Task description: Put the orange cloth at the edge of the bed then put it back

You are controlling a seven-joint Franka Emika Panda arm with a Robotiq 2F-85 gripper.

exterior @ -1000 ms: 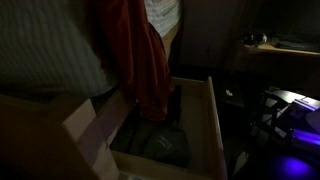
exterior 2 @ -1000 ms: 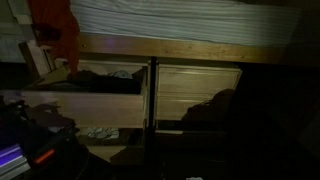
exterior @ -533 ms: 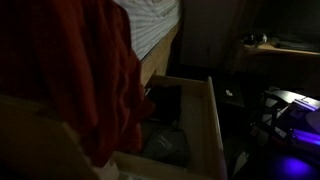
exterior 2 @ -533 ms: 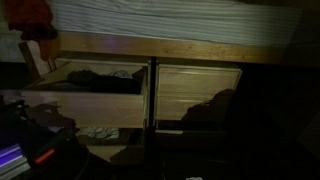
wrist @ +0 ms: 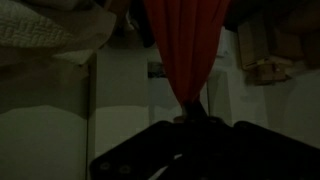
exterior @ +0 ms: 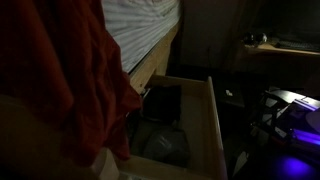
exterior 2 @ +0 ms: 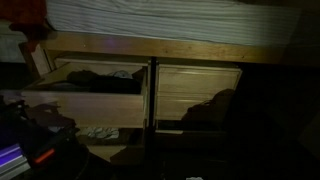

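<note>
Orange cloth, pinched in the closed gripper, has risen higher beside the bed than before.

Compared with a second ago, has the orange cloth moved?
Yes: in an exterior view the orange cloth rose leftward, away from the open drawer.

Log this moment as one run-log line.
gripper: shut on orange cloth | cloth: hanging in folds, lifted clear of open wooden drawer, beside bed
</note>
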